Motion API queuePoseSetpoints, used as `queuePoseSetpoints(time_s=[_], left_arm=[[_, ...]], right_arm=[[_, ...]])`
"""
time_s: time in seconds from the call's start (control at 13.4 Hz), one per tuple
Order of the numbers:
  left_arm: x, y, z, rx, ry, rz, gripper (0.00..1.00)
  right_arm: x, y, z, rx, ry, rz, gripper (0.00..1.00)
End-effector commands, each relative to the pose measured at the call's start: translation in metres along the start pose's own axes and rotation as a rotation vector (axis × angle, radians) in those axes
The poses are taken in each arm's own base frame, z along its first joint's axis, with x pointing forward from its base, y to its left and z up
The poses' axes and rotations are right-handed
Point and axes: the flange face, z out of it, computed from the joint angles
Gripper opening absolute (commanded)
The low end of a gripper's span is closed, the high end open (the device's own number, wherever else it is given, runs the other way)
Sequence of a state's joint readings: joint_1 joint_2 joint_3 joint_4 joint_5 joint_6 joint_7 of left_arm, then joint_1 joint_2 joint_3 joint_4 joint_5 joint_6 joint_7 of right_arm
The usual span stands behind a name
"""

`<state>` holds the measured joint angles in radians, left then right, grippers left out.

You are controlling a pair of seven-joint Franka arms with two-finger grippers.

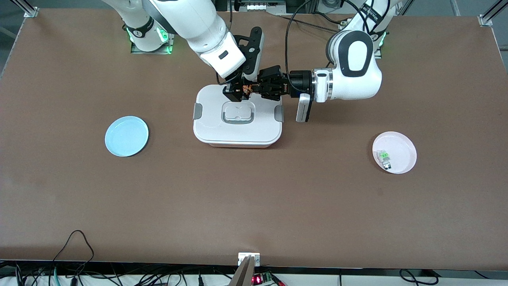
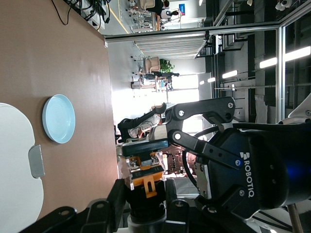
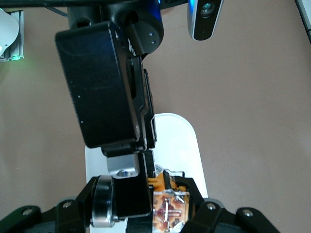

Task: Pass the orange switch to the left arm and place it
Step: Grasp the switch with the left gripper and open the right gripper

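Observation:
The orange switch (image 1: 248,88) hangs in the air over the edge of the white box (image 1: 238,131) that lies farthest from the front camera. My left gripper (image 1: 254,87) reaches in from the left arm's end. It is shut on the switch's black barrel (image 2: 146,204) from both sides. My right gripper (image 1: 240,90) comes down from above and is shut on the switch end to end. One of its pads (image 2: 146,144) lies against the clear orange end. In the right wrist view the switch (image 3: 167,204) sits between my right gripper's fingers (image 3: 143,206), above the box lid (image 3: 184,141).
A light blue plate (image 1: 126,136) lies toward the right arm's end of the table. A pink plate (image 1: 408,147) toward the left arm's end holds a small clear component with a green top (image 1: 384,156). Cables run along the table edges.

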<state>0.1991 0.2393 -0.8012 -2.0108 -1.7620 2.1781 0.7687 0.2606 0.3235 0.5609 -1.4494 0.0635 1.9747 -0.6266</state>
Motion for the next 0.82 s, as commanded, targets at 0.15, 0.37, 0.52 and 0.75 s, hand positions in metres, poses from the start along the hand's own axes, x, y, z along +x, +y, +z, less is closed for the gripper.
queuePoseSetpoints(time_s=[0.15, 0.37, 0.52, 0.75], left_arm=[[-0.002, 0.012, 0.0, -0.016, 0.014, 0.01, 0.0], [-0.002, 0.012, 0.001, -0.017, 0.013, 0.01, 0.0], [-0.001, 0.012, 0.0, -0.017, 0.014, 0.009, 0.0], [0.001, 0.012, -0.002, -0.015, 0.019, 0.006, 0.0]], right_arm=[[0.005, -0.005, 0.005, 0.016, -0.013, 0.04, 1.0], [0.005, -0.006, 0.005, 0.014, -0.015, 0.055, 1.0], [0.003, -0.008, 0.003, 0.028, -0.032, 0.066, 1.0], [-0.003, -0.006, -0.007, 0.042, -0.058, 0.078, 1.0]])
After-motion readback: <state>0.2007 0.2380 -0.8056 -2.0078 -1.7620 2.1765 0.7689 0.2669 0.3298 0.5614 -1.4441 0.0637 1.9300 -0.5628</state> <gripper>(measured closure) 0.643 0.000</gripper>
